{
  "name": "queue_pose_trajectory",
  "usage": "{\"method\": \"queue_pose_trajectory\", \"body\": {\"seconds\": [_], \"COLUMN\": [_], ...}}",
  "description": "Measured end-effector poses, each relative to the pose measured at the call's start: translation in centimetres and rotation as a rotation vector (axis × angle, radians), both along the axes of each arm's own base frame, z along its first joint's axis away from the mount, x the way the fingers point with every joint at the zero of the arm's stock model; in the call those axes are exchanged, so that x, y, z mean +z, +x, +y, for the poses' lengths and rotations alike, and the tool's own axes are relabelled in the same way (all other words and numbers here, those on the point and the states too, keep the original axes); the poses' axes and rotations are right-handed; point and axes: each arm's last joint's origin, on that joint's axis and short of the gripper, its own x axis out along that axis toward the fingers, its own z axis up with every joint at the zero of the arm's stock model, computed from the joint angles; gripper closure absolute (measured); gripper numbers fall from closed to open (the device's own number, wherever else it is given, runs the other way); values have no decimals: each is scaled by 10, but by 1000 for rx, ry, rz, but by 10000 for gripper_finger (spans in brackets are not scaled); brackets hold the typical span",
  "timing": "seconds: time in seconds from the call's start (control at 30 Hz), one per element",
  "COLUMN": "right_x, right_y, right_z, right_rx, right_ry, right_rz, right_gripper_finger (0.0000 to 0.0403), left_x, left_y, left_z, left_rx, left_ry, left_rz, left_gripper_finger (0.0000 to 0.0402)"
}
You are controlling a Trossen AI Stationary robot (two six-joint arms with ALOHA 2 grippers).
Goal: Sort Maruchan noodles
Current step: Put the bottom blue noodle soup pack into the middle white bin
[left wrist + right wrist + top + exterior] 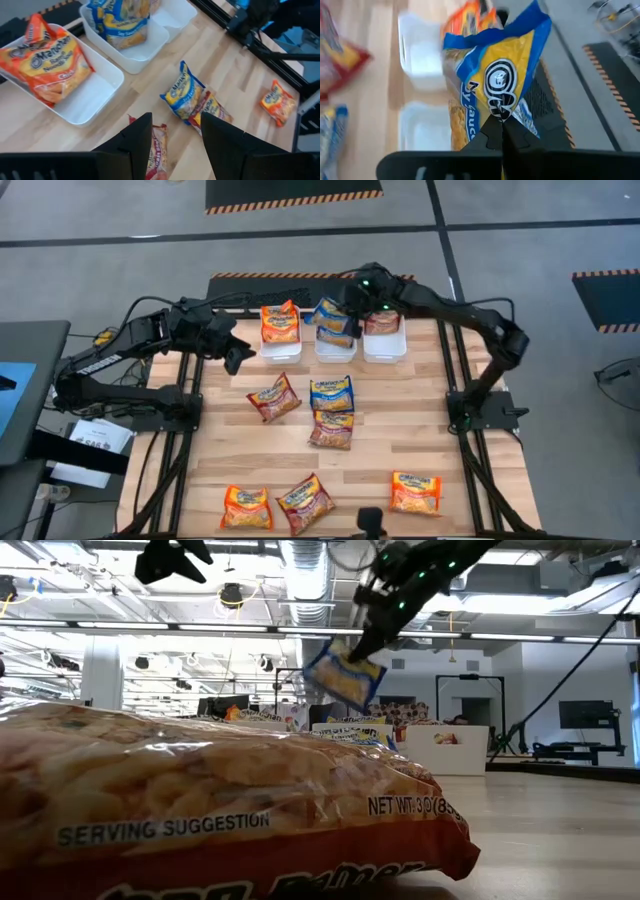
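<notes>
- R gripper (347,308) pinching a blue packet (333,320) by its edge, hanging over the mid bin (335,348) of 3.
- L gripper (238,358) spread, holding nothing, above table (400,430) nr a dark red packet (274,397).
- L bin (281,350): 1 orange packet (280,323). R bin (385,346): 1 reddish packet (382,323).
- 6 more packets lie loose on table.

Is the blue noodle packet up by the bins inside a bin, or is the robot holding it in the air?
In the air. The right end effector pinches the blue packet, which hangs above the middle bin.
</notes>
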Motion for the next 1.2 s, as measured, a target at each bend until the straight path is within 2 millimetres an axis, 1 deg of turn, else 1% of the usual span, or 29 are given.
{"method": "queue_pose_trajectory", "body": {"seconds": [0.1, 0.23, 0.4, 0.53, 0.73, 0.83, 1.0, 1.1, 1.2], "right_x": [-11, -24, -35, -47, -72, -87, -105, -109, -105], "right_y": [11, 22, 35, 45, 58, 62, 67, 69, 71], "right_z": [-6, -8, 1, 11, 20, 19, 14, 13, 16], "right_rx": [36, 52, 77, 82, 143, 121, 95, 48, 22], "right_ry": [-23, -64, -37, -110, -149, -171, -180, -236, -282], "right_rz": [113, 278, 393, 505, 610, 681, 726, 773, 792], "right_gripper_finger": [397, 396, 396, 395, 395, 395, 396, 394, 383], "left_x": [0, 0, 0, 0, 0, 0, 0, 0, 0], "left_y": [0, 0, 0, 0, 0, 0, 0, 0, 0], "left_z": [1, 1, 1, 1, 1, 1, 1, 1, 1], "left_rx": [16, 32, 33, 15, 6, 6, 7, 7, 7], "left_ry": [8, 5, 6, 30, 45, 45, 44, 44, 44], "left_rz": [3, 2, 3, 12, 18, 18, 18, 18, 18], "left_gripper_finger": [246, 246, 246, 246, 246, 246, 246, 246, 246]}}
